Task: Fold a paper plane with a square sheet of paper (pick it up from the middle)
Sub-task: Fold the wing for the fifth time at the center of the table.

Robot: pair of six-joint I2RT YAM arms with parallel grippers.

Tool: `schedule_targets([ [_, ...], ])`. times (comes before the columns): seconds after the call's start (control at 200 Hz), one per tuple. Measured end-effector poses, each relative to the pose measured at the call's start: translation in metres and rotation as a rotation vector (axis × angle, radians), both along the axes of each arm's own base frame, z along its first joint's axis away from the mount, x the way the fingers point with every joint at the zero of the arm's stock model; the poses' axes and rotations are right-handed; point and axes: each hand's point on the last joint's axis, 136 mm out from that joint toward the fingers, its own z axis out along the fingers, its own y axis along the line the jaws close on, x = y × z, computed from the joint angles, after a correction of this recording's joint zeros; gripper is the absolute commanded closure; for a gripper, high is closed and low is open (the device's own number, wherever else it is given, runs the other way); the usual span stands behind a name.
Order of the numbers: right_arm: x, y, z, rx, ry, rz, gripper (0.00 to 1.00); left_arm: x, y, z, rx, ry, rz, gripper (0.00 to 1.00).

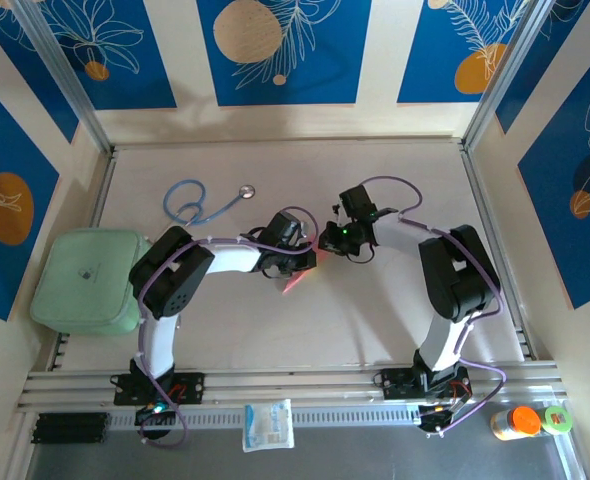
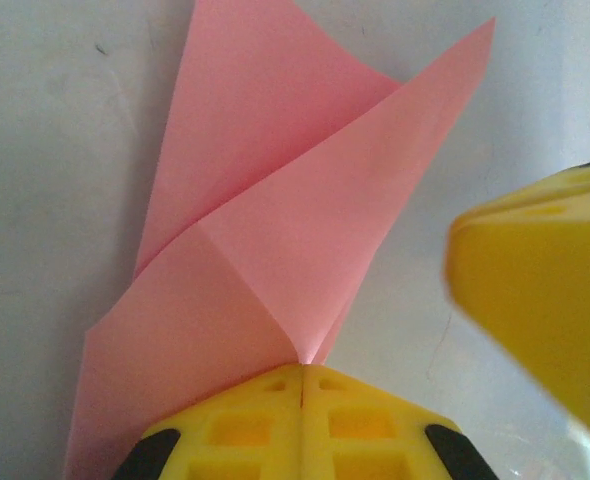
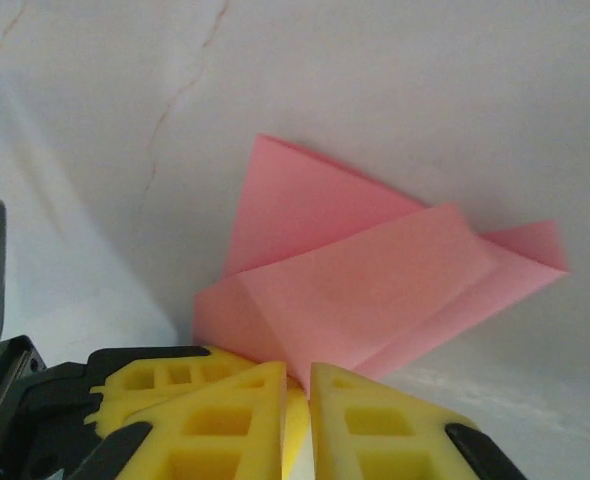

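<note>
The square sheet of paper is salmon-pink and partly folded, its flaps standing up off the table. My left gripper is shut on its lower point, the yellow jaws pressed together. From above, that gripper is at mid-table with the paper showing just under it. My right gripper faces the paper with only a narrow slit between its jaws and nothing in the slit. It hangs close beside the left one. One of its fingers shows to the right of the paper, apart from it.
A blue stethoscope lies at the back left. A pale green lidded box sits at the left edge. A white packet and an orange bottle rest on the near rail.
</note>
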Motion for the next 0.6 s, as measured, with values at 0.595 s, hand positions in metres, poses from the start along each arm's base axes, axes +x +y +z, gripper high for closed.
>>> schedule_targets([
  [0.595,0.01,-0.011,-0.031,0.2,0.079,-0.035,0.9,-0.001,0.001,-0.001,-0.055,-0.019,0.025,1.0],
])
